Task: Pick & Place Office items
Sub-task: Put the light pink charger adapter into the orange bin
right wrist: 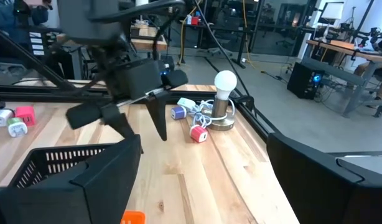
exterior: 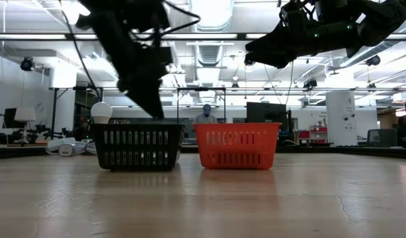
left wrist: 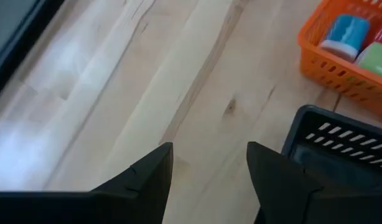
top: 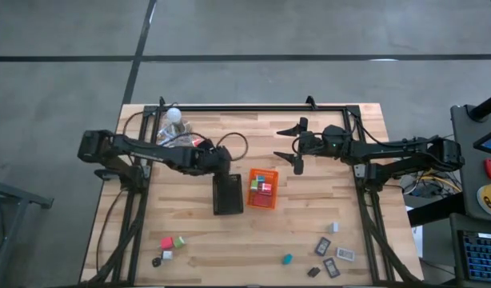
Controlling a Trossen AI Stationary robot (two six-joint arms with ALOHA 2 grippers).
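Note:
My left gripper [top: 222, 163] hangs open over the bare wood just beyond the far end of the black tray [top: 227, 194], slanting down, with nothing between its fingers [left wrist: 150, 171]. My right gripper [top: 288, 145] stands open and level above the table, on the far side of the orange tray [top: 252, 189], and is empty. The orange tray holds several coloured blocks [left wrist: 346, 34]. Loose office items lie near the table's front edge: a pink and green group [top: 171, 242] at the left, a teal piece [top: 287, 258] and flat grey-black rectangles [top: 329, 256] at the right.
A white light bulb on a metal base with white cable [top: 175, 118] around it sits at the far left corner, with small blue and red pieces [right wrist: 188, 123] beside it. The two trays stand side by side mid-table. A dark frame [top: 253, 106] runs along the table's edges.

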